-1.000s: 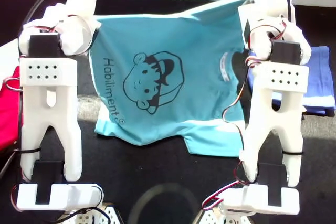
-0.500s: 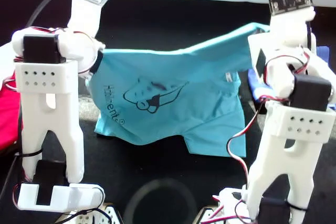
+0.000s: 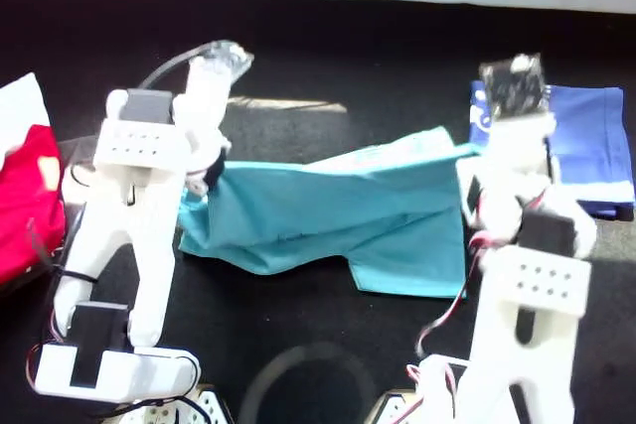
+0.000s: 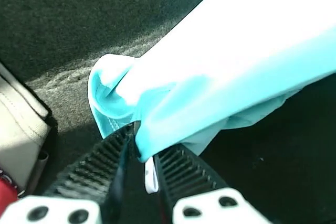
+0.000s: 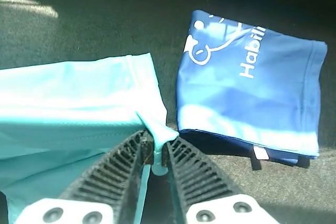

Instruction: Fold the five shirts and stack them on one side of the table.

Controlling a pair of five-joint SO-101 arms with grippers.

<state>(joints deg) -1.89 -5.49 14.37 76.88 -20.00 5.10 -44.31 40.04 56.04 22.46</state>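
Note:
A turquoise shirt (image 3: 338,220) lies folded over itself across the middle of the black table, stretched between the two arms. My left gripper (image 4: 140,153) is shut on one bunched edge of the turquoise shirt (image 4: 220,72) at its left end (image 3: 211,174). My right gripper (image 5: 155,158) is shut on a pinch of the turquoise shirt (image 5: 73,108) at its right end (image 3: 467,161). A folded blue shirt (image 5: 252,98) lies flat beside it at the table's right edge (image 3: 586,146). A red shirt (image 3: 25,201) lies bunched at the left edge.
A white cloth (image 3: 20,106) shows at the far left above the red shirt. Both arm bases (image 3: 109,369) stand at the near edge. Bare black table (image 3: 338,67) stretches behind the turquoise shirt.
Both arms have swung toward the near side and lowered, carrying the shirt's far edge over. The printed front that faced up is now folded under, and the shirt lies as a narrower band.

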